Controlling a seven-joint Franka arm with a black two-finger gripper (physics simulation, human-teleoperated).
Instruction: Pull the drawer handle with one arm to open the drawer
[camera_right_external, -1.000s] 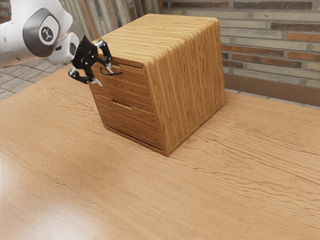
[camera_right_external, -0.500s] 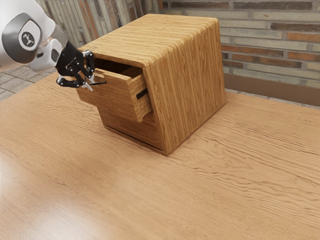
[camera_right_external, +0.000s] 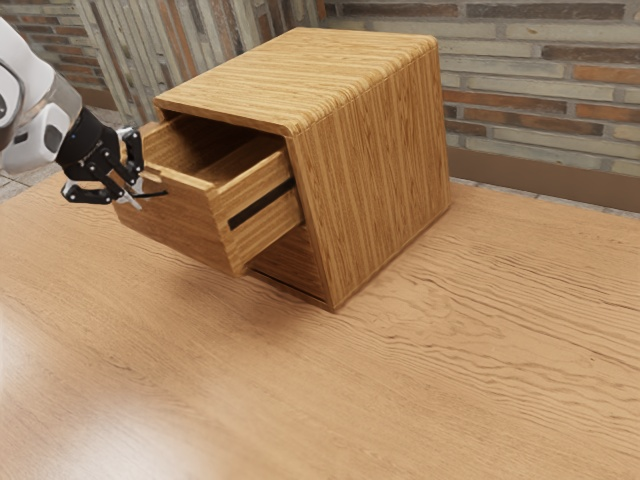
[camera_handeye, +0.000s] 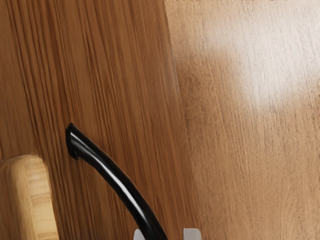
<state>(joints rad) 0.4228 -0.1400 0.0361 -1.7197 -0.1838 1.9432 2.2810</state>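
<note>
cabinet on the worktop: its top drawer, shut a second ago, now stands pulled far out, so the task looks nearly done. the gripper sits at the black handle; whether it pinches it cannot be told.

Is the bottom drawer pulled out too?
No, the bottom drawer sits with its front flush in the cabinet, while the top drawer alone sticks out.

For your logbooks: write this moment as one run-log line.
top drawer: open wide | handle: at end of arm | lower drawer: shut
</note>
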